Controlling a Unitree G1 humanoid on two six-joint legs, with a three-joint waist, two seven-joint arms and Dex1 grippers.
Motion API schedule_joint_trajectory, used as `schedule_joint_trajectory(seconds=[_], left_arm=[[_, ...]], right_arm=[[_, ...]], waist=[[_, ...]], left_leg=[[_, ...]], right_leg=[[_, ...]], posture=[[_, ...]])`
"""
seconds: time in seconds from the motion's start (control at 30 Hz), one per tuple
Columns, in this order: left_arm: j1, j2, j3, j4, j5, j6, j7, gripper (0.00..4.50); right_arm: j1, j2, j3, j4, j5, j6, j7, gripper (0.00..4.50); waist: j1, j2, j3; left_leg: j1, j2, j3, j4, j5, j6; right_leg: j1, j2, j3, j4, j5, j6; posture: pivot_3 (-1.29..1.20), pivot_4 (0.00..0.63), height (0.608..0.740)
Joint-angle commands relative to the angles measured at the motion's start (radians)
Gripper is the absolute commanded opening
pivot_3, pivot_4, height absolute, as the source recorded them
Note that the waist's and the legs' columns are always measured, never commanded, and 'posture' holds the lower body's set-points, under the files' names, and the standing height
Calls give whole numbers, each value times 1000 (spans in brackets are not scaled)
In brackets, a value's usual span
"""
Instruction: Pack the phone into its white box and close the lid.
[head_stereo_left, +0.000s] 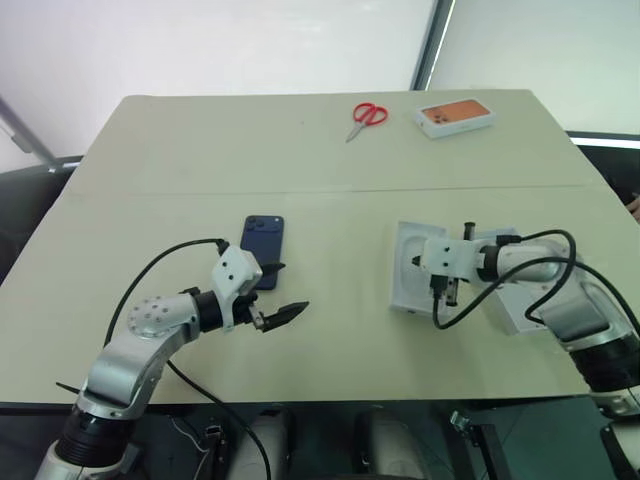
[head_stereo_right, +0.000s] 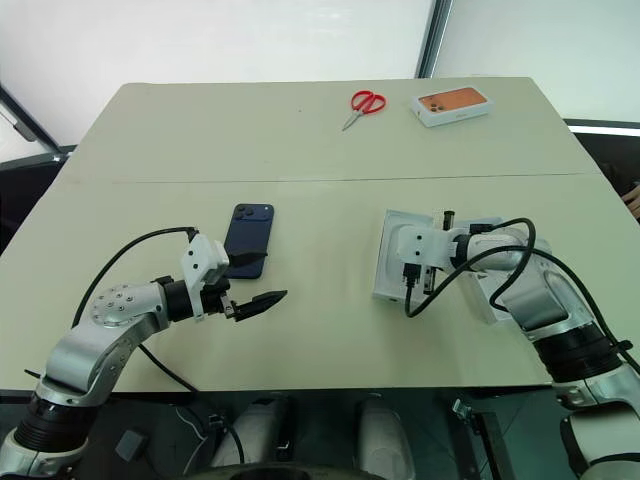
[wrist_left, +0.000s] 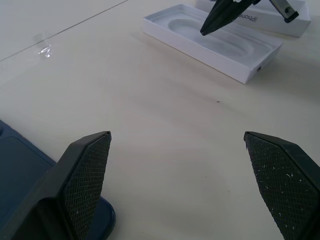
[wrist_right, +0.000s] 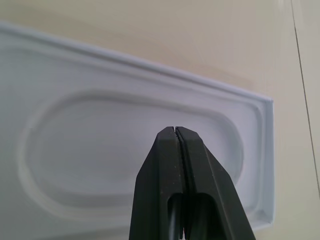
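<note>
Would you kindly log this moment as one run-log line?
left end effector: open, beside phone | right end effector: shut, empty, over white insert | phone: flat on table, unpacked

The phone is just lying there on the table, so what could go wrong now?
1. The phone lies flat, beside the open left pincer; its tips might slide on the thin edge or push it away.
2. The shut right pincer hangs above the white insert with an oval recess; it might nudge that piece.
3. Another white box part lies close to the right of the insert, so the two could get mixed up.
</note>
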Motion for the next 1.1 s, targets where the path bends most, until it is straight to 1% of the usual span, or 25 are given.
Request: schedule_joint_trajectory(seconds=[0.03, 0.33, 0.57, 0.73, 0.87, 0.93, 1.0, 1.1], left_arm=[[-10, -3, -2, -18, 2, -10, 6, 4500], [6, 0, 4, -30, -1, -10, 14, 4500], [5, -3, 2, -28, 0, -11, 21, 4500], [7, -3, 4, -27, -1, -13, 23, 4500], [12, 0, 18, -26, -6, -16, 26, 4500], [2, -9, 44, -16, -4, -6, 61, 4500], [-34, -39, 101, 11, -32, 68, 144, 4500], [-103, -115, 245, 70, -126, 211, 296, 4500]], right_arm=[[0, 17, -5, -49, 9, 10, -1, 20], [15, 10, 23, -19, -38, -29, 0, 20], [22, 20, 13, -45, -7, -32, 33, 20], [36, 16, -3, -90, 42, -15, 74, 20], [7, -2, -25, -80, 44, -11, 73, 20], [-14, -1, -41, -64, 50, -9, 61, 20], [-46, 11, -64, -51, 67, 3, 45, 20], [-88, 36, -83, -48, 95, 30, 25, 20]], waist=[[0, 0, 0], [1, 0, 0], [0, 0, 0], [0, 0, 0], [1, 0, 0], [1, 0, 0], [1, 0, 0], [1, 0, 0]], left_leg=[[0, 0, 0, 0, 0, 0], [0, 0, 0, 0, 0, 0], [0, 0, 0, 0, 0, 0], [0, 0, 0, 0, 0, 0], [0, 0, 0, 0, 0, 0], [0, 0, 0, 0, 0, 0], [0, 0, 0, 0, 0, 0], [0, 0, 0, 0, 0, 0]], right_leg=[[0, 0, 0, 0, 0, 0], [0, 0, 0, 0, 0, 0], [0, 0, 0, 0, 0, 0], [0, 0, 0, 0, 0, 0], [0, 0, 0, 0, 0, 0], [0, 0, 0, 0, 0, 0], [0, 0, 0, 0, 0, 0], [0, 0, 0, 0, 0, 0]], posture=[[0, 150, 697], [0, 150, 697], [0, 150, 697], [0, 150, 697], [0, 150, 697], [0, 150, 697], [0, 150, 697], [0, 150, 697]])
